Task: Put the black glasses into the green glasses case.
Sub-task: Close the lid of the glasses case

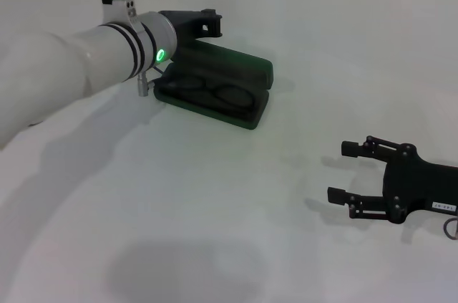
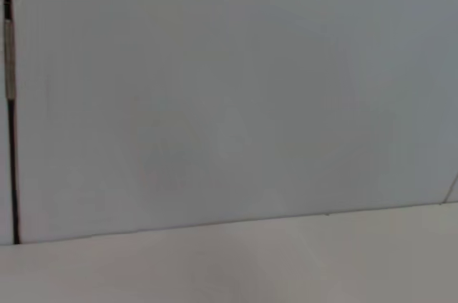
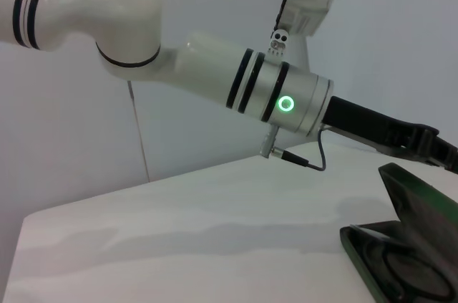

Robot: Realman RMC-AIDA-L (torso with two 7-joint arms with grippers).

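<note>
The green glasses case point(image 1: 252, 118) lies open at the back middle of the white table, its lid point(image 1: 240, 66) raised behind the tray. The black glasses point(image 1: 215, 94) lie inside the tray on the dark lining. My left gripper point(image 1: 209, 23) reaches over the case from the left and sits just above and behind the lid's top edge. The right wrist view shows the case point(image 3: 422, 199), the glasses point(image 3: 409, 274) in it and the left gripper point(image 3: 428, 147) over the lid. My right gripper point(image 1: 345, 172) is open and empty, low over the table at the front right.
The white table point(image 1: 215, 210) is bordered by a pale wall at the back. The left forearm point(image 1: 86, 66) with its green light crosses the back left. The left wrist view shows only the wall and the table's far edge point(image 2: 229, 220).
</note>
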